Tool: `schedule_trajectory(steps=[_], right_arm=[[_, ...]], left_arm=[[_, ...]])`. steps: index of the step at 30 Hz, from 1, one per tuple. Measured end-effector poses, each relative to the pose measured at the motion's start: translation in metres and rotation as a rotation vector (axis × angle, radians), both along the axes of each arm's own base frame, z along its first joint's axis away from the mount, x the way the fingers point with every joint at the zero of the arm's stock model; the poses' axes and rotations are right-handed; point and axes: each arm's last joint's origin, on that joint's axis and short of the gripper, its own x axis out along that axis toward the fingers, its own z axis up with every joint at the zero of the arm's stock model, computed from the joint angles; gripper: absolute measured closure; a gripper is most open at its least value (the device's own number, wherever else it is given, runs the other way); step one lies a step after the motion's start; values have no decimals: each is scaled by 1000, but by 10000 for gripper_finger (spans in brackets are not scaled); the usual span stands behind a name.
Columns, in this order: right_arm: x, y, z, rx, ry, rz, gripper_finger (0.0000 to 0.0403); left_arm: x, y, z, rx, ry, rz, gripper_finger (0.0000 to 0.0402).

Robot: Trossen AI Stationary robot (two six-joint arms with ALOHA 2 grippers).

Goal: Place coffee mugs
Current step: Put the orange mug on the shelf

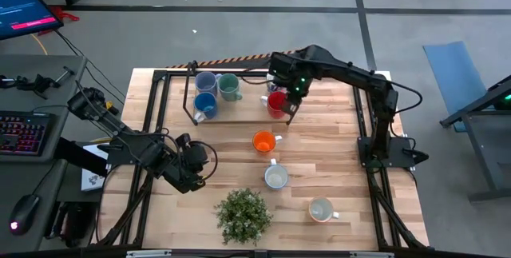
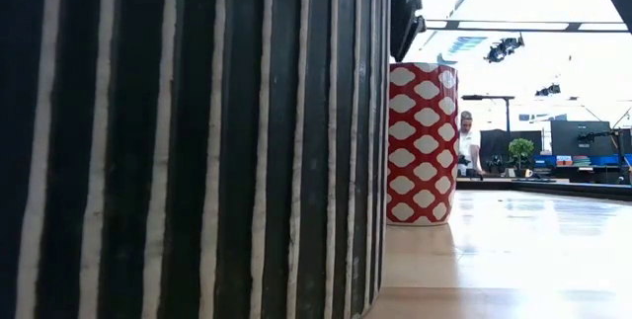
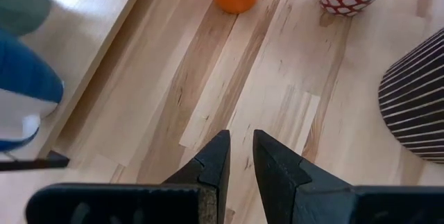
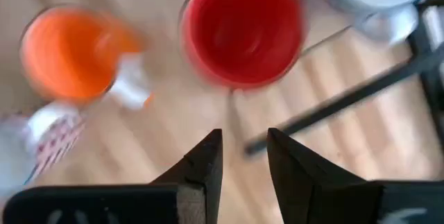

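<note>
Bench (image 1: 335, 170) — light wood. Far side, in a row: grey-blue mug (image 1: 206, 81), green mug (image 1: 229, 88), blue mug (image 1: 204, 105) just in front, red mug (image 1: 277, 102) to their right. Mid-bench: orange mug (image 1: 264, 141); nearer, white mug (image 1: 275, 178) and cream mug (image 1: 321, 209). Potted plant (image 1: 243, 214) at the near edge.

Right gripper (image 4: 241, 156) — above the red mug, fingers narrowly apart, holding nothing. Left gripper (image 3: 238, 153) — well above bare wood at the bench's left, fingers a slit apart, empty.
</note>
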Motion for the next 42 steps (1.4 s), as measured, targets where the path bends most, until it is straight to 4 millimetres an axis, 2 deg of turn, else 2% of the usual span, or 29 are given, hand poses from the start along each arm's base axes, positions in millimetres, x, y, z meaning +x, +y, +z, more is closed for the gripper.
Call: schedule_trajectory(steps=[3, 7, 10, 12, 18, 21, 25, 29, 34, 39, 42], right_arm=[[-4, 19, 11, 3, -58, 91, 311], [-20, 44, 19, -47, -49, 169, 311], [-37, 58, 21, -93, -29, 197, 311], [-54, 66, 20, -120, -15, 185, 311], [-110, 83, -6, -116, -48, 46, 311], [-134, 91, -24, -71, -99, -44, 311], [-157, 99, -45, -16, -185, -117, 311], [-168, 106, -61, 37, -255, -141, 311], [-169, 110, -72, 46, -304, -105, 311], [-166, 111, -77, 31, -309, -56, 311], [-166, 110, -77, 15, -313, -33, 311]], left_arm=[[9, -1, 4, 30, -56, -67, 346], [33, 5, 16, 104, -187, -192, 346], [50, 22, 23, 186, -240, -218, 346], [59, 40, 30, 172, -253, -197, 344], [84, 91, 45, -26, -296, -205, 331], [102, 101, 52, -49, -325, -243, 322], [131, 101, 50, 38, -249, -341, 307], [152, 104, 43, 57, -102, -372, 288], [171, 114, 17, 23, 84, -331, 264], [188, 120, -2, 0, 131, -289, 246], [194, 125, -5, 6, 133, -269, 242]])
